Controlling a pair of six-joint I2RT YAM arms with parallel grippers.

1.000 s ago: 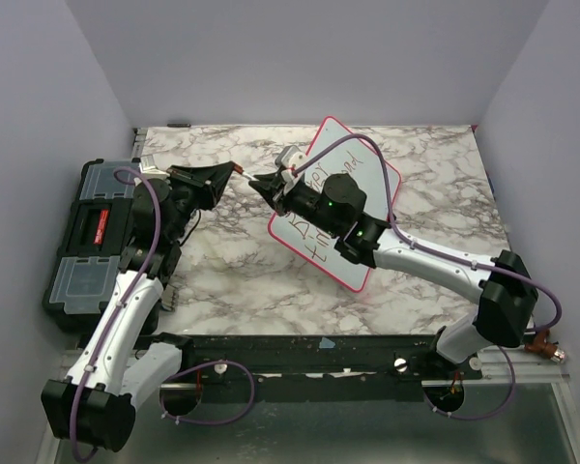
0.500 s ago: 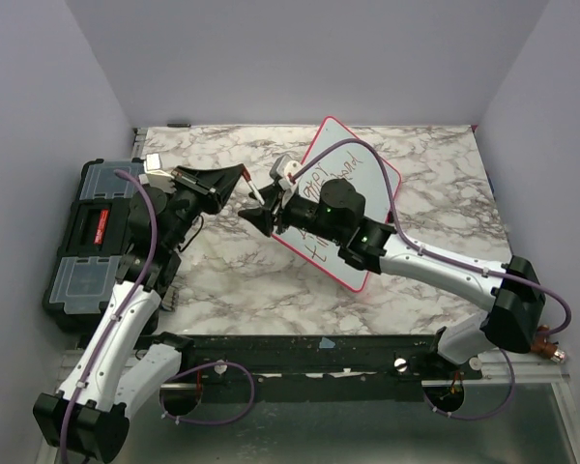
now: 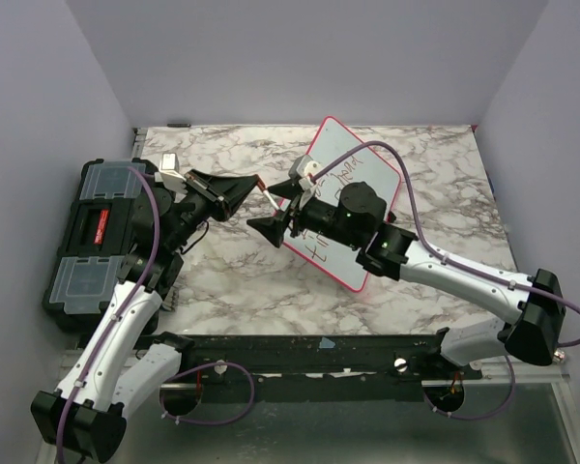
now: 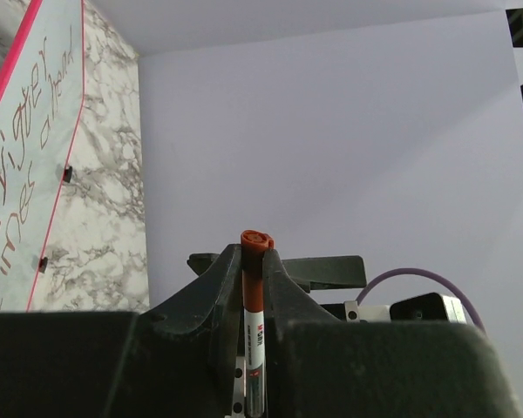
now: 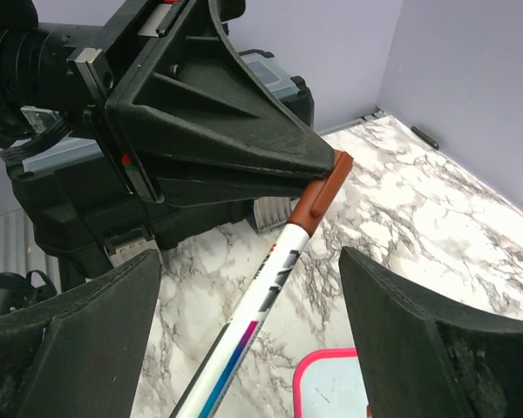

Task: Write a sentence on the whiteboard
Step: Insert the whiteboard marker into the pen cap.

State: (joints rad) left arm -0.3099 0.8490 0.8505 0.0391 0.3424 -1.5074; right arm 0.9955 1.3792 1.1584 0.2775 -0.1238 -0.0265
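Observation:
The whiteboard (image 3: 333, 135) lies tilted on the marble table, its red-pink frame around the sentence (image 3: 340, 174) in dark reddish-brown lettering. In the left wrist view the whiteboard (image 4: 35, 104) and the sentence (image 4: 17, 165) show at the left edge. My left gripper (image 3: 254, 182) is shut on the brown cap end of a white marker (image 3: 271, 196). The marker (image 5: 279, 270) runs from the left gripper (image 5: 327, 161) down between my right gripper's (image 5: 248, 261) wide-open fingers, which do not touch it. The left wrist view shows the marker (image 4: 254, 296) clamped in the left gripper (image 4: 257, 257).
A black toolbox (image 3: 87, 232) with clear lid compartments sits at the table's left edge, behind my left arm. A corner of the whiteboard (image 5: 331, 387) lies just below my right gripper. Purple walls close in the table on three sides.
My right gripper has gone from shut on the marker to wide open and has drawn back a little to the right. The left gripper keeps the marker and has shifted slightly right.

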